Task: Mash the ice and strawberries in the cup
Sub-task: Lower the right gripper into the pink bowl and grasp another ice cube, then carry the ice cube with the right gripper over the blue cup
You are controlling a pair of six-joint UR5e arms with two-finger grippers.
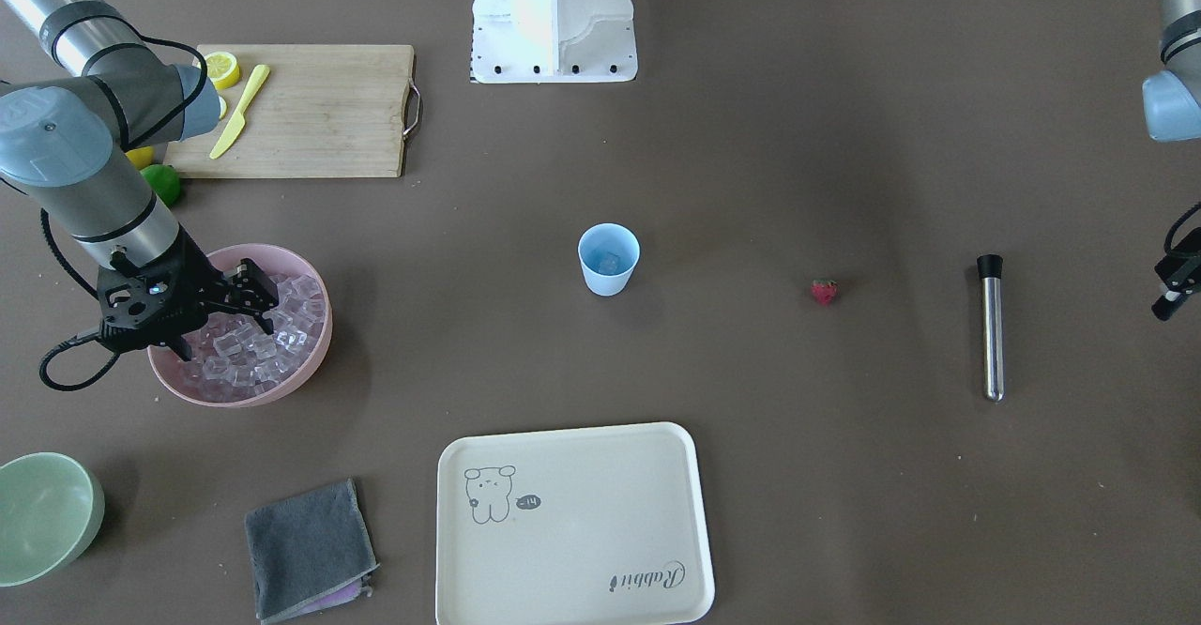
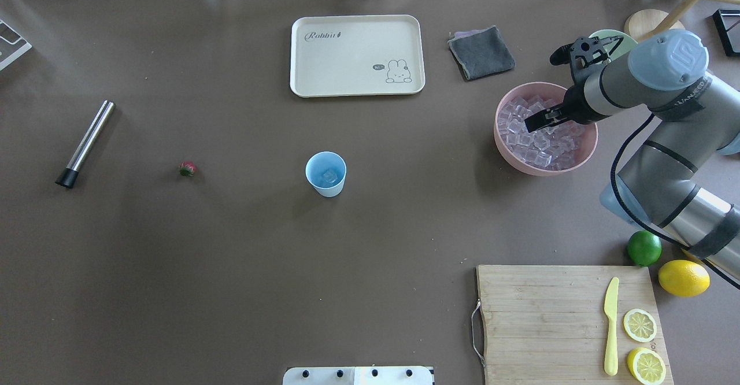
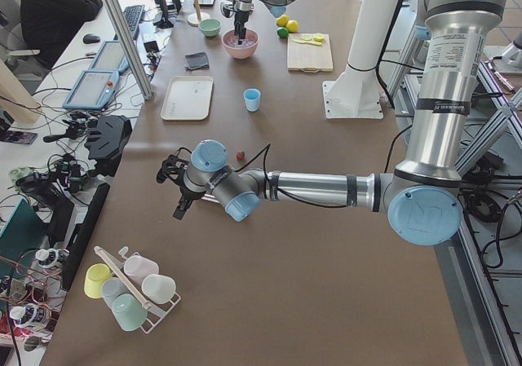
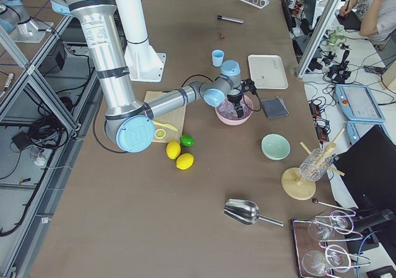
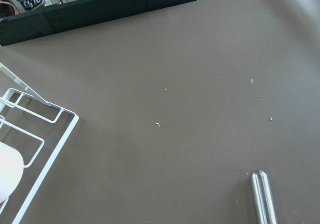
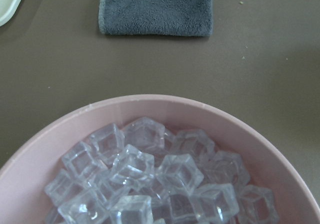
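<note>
In the overhead view the steel muddler point(image 2: 87, 142) lies far left. The strawberry point(image 2: 187, 169) sits alone to its right, well apart from the light-blue cup point(image 2: 326, 189). The cup stands upright near the middle with one piece of ice point(image 2: 329, 176) showing inside (whether more lie under it cannot be made out). Farther right the pink bowl point(image 2: 500, 142) holds a heap of the same cubes. The right gripper point(image 1: 230, 334) hangs over the bowl with its fingers spread and nothing between them, though its own wrist camera shows no finger at all. Behind that arm a pale green bowl point(image 2: 601, 33) is mostly hidden. The left gripper point(image 1: 1173, 289) is cut off at the front view's edge, but the left view shows it spread.
</note>
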